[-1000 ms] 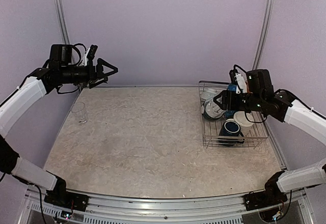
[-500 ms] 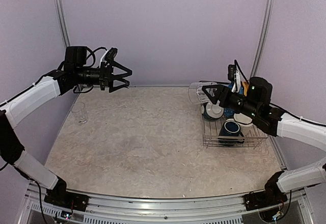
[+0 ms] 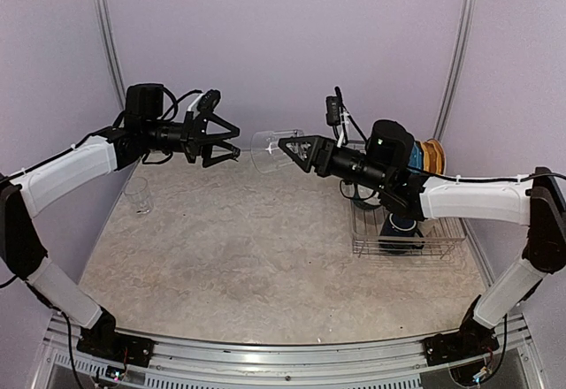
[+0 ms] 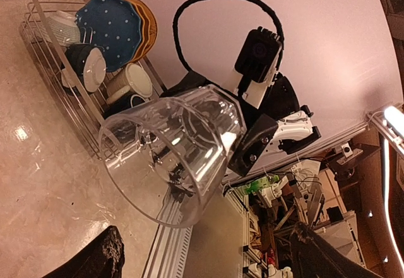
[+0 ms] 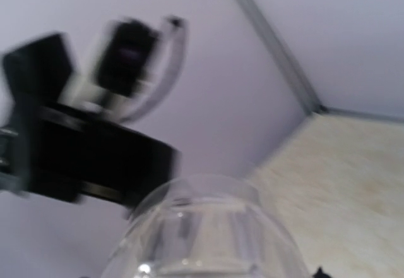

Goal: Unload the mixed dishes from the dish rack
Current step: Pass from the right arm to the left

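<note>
Over mid-table: right gripper [image 3: 296,148] is clamped on the clear glass tumbler [image 3: 272,150], held on its side in the air, mouth towards the left arm.
Change, right arm: a second ago it was down at the dish rack [image 3: 367,246]; it has since lifted the tumbler out and carried it to the centre.
Change, left arm: swung in from the table's left edge; left gripper [image 3: 237,141] now sits just beside the tumbler mouth, apart from it, jaws spread wide and empty.
Meaning: looks like a hand-over being set up; tumbler is out of the rack but not yet set down.
Tumbler contents: nothing visible inside.
Rack contents: blue dotted plate [image 4: 113,24], orange-yellow plate [image 4: 146,22], cream mug [image 4: 129,82], dark blue mug [image 3: 402,224]; a pale ribbed piece at the far end, unclear.
Table [image 3: 265,256]: second clear tumbler [image 3: 138,194] upright near the left edge.
</note>
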`<action>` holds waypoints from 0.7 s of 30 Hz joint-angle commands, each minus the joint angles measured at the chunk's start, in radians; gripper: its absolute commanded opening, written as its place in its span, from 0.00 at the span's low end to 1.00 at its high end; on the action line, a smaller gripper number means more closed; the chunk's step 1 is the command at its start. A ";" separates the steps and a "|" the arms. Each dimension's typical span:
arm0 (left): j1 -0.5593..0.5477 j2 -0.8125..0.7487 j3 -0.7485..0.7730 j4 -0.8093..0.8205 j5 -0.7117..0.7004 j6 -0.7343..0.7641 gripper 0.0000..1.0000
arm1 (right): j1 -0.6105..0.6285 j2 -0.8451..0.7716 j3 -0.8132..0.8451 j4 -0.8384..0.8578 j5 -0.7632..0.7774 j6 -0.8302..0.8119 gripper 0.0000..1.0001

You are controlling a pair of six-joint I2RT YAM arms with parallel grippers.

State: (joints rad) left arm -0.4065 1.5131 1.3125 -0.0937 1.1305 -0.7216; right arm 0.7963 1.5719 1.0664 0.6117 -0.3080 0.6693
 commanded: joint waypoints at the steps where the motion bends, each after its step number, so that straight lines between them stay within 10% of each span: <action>1: -0.001 0.006 -0.023 0.070 0.037 -0.037 0.85 | 0.020 0.042 0.035 0.182 -0.054 0.043 0.00; 21: -0.018 0.061 -0.086 0.452 0.179 -0.320 0.41 | 0.023 0.216 0.139 0.311 -0.128 0.119 0.00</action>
State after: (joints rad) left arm -0.4088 1.5463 1.2442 0.2638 1.2705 -0.9821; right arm 0.8146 1.7641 1.1717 0.8589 -0.4271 0.7803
